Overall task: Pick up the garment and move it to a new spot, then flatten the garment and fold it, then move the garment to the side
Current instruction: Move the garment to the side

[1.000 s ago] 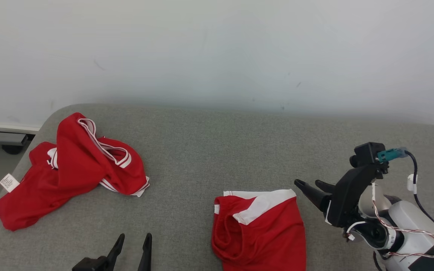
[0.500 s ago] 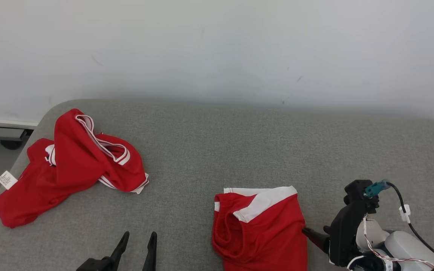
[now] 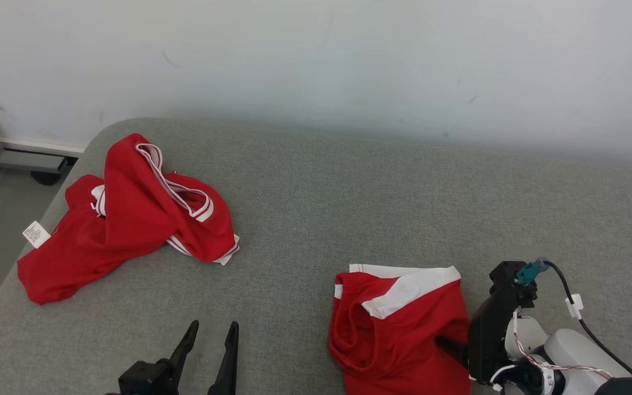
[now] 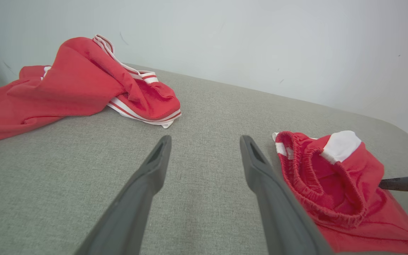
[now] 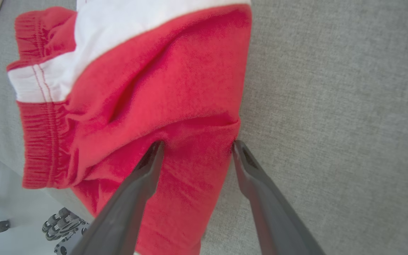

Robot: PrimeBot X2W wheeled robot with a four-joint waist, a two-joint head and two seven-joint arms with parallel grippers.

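The folded red shorts [image 3: 404,334] lie on the grey padded surface [image 3: 305,219] with the right claw [image 5: 197,145] spread apart across their right edge, so it should scoop under every layer before closing, while the left claw [image 3: 214,326], also apart, hovers left of them.

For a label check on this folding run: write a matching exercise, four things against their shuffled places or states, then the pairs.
1 crumpled garment
2 red shorts
3 left gripper
4 right gripper

A open, tips at the shorts' edge
B bunched at the left end of the cushion
C open over bare cushion
D near the front, white band showing

Pairs: 1-B, 2-D, 3-C, 4-A
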